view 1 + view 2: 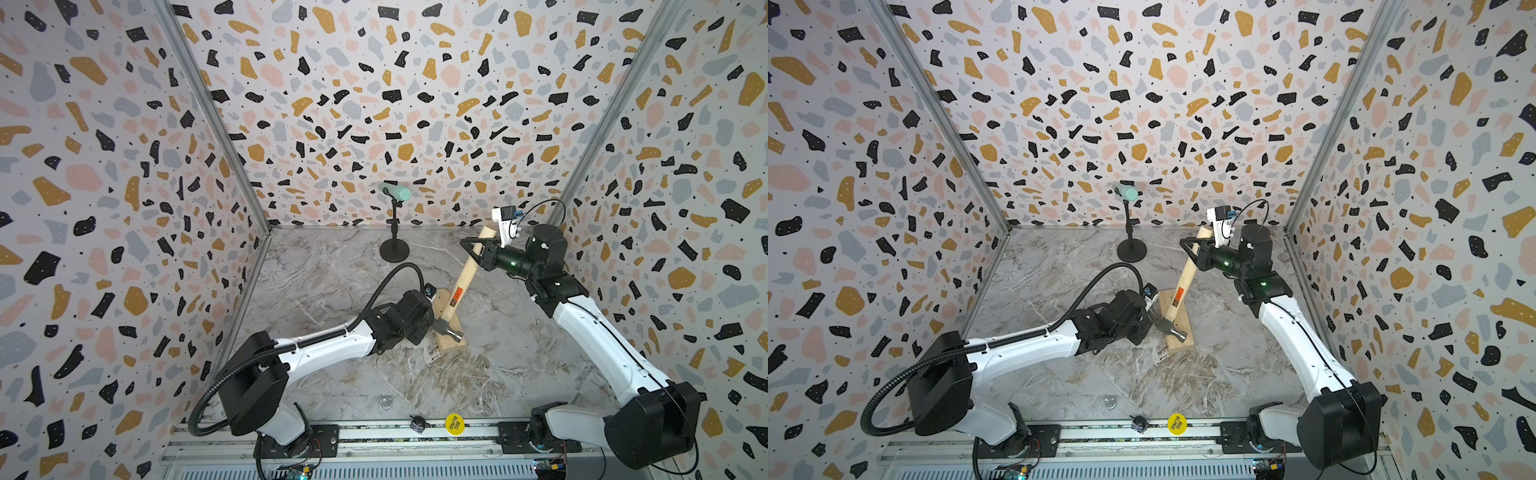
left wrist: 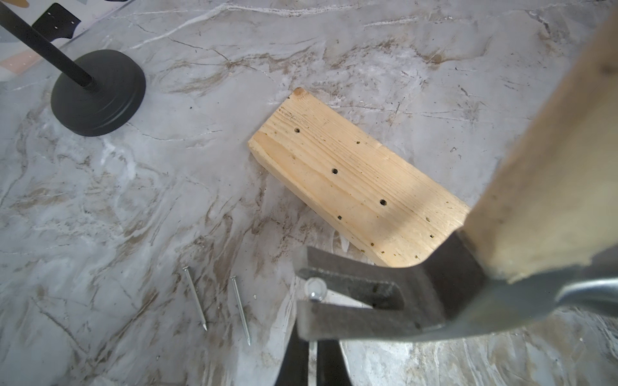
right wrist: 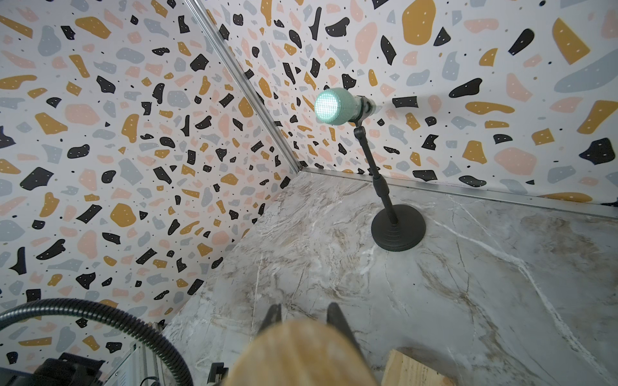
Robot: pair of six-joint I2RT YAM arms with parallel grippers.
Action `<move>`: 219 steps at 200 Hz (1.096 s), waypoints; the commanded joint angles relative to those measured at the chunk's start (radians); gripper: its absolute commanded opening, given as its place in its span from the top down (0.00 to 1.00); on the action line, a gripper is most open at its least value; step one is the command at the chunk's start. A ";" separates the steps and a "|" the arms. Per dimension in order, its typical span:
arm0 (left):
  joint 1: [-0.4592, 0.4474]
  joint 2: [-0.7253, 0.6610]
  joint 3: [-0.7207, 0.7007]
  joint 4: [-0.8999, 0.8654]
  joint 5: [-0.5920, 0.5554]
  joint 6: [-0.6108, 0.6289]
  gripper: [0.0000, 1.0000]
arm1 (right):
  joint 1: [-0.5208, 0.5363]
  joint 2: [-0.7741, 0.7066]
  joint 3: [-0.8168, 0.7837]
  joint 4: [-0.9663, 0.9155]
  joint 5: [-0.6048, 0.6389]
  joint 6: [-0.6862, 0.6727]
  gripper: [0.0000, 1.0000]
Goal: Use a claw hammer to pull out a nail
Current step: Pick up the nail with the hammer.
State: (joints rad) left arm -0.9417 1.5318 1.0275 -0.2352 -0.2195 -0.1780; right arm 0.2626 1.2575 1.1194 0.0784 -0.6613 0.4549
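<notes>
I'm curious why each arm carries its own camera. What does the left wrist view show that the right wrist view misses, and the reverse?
Left wrist only: the claw hammer's fork with the nail in it, two loose nails on the table, holes in the wooden block. Right wrist only: the microphone's green head, the right pincer closed on the handle's end. Both: the stand's black base, the block, the marble table.

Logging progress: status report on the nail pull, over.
Right end effector shut on claw hammer. Left end effector shut on nail, head in claw. Two loose nails beside, nothing blocking.
</notes>
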 commanded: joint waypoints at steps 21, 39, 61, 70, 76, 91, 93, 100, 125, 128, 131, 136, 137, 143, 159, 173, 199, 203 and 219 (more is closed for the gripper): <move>0.051 -0.035 -0.018 0.022 -0.027 -0.040 1.00 | -0.002 -0.051 0.034 0.039 0.000 0.026 1.00; 0.077 -0.037 -0.022 0.016 -0.028 -0.055 1.00 | -0.002 -0.068 0.033 0.027 0.027 0.009 1.00; 0.108 -0.036 -0.023 0.006 -0.032 -0.071 1.00 | 0.000 -0.087 0.028 0.022 0.052 -0.009 1.00; 0.119 -0.035 -0.024 0.001 -0.035 -0.078 1.00 | 0.005 -0.093 0.029 0.016 0.066 -0.022 1.00; 0.126 -0.034 -0.024 -0.002 -0.039 -0.083 1.00 | 0.009 -0.098 0.030 0.010 0.078 -0.032 1.00; 0.143 -0.036 -0.030 -0.005 -0.040 -0.093 1.00 | 0.024 -0.108 0.036 -0.006 0.111 -0.057 1.00; 0.144 -0.037 -0.031 -0.004 -0.040 -0.093 1.00 | 0.027 -0.110 0.037 -0.009 0.115 -0.061 1.00; 0.152 -0.038 -0.034 -0.007 -0.041 -0.096 1.00 | 0.035 -0.115 0.040 -0.016 0.131 -0.075 1.00; 0.176 -0.032 -0.041 -0.018 -0.041 -0.106 1.00 | 0.074 -0.126 0.052 -0.046 0.196 -0.124 1.00; 0.179 -0.030 -0.043 -0.020 -0.041 -0.107 1.00 | 0.079 -0.127 0.053 -0.048 0.204 -0.129 1.00; 0.181 -0.029 -0.043 -0.023 -0.043 -0.108 1.00 | 0.083 -0.128 0.055 -0.052 0.212 -0.135 1.00; 0.187 -0.026 -0.044 -0.028 -0.045 -0.111 1.00 | 0.093 -0.130 0.056 -0.058 0.226 -0.145 1.00; 0.188 -0.025 -0.044 -0.028 -0.046 -0.112 1.00 | 0.096 -0.130 0.056 -0.058 0.229 -0.147 1.00; 0.194 -0.022 -0.048 -0.033 -0.049 -0.116 1.00 | 0.108 -0.132 0.057 -0.064 0.247 -0.160 1.00; 0.211 -0.016 -0.060 -0.036 -0.050 -0.132 1.00 | 0.141 -0.142 0.058 -0.074 0.294 -0.190 1.00; 0.223 -0.009 -0.074 -0.037 -0.053 -0.147 1.00 | 0.167 -0.155 0.053 -0.075 0.338 -0.209 1.00; 0.251 0.015 -0.092 -0.048 -0.054 -0.167 1.00 | 0.203 -0.169 0.048 -0.078 0.385 -0.230 1.00; 0.255 0.019 -0.094 -0.050 -0.055 -0.170 1.00 | 0.206 -0.171 0.047 -0.078 0.387 -0.231 1.00; 0.270 0.034 -0.104 -0.053 -0.050 -0.179 1.00 | 0.217 -0.177 0.045 -0.077 0.399 -0.241 1.00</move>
State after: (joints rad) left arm -0.6937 1.5425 0.9466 -0.2733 -0.2535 -0.3283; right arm 0.4637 1.1454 1.1191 -0.0753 -0.3054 0.2214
